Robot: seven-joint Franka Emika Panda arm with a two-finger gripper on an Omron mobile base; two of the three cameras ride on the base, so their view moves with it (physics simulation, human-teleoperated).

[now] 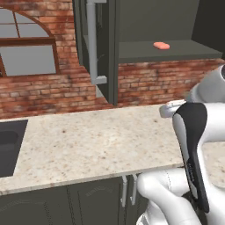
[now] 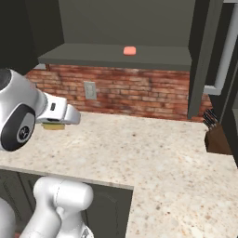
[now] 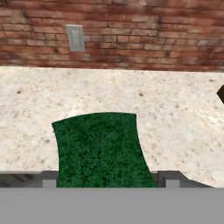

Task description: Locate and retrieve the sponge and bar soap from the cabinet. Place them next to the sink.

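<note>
We're in a kitchen: granite countertop (image 1: pixel 96 140), sink (image 1: pixel 9 147), brick wall (image 2: pixel 139 90), wall cabinet (image 1: pixel 132 26), knife block (image 2: pixel 216 137).

White Franka arm with dark joints: elbow bent, forearm reaching forward and low over the speckled stone bench (image 2: pixel 153 153). Tool (image 3: pixel 107 181): two dark finger tips (image 3: pixel 49 179) set either side of the green-topped sponge (image 3: pixel 100 148), apparently gripping it.

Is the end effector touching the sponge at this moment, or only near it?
Touching it. In the hand view the sponge lies between the end effector fingertips, its sides bowed inward as if squeezed. In the right base view the arm hides most of the sponge.
</note>
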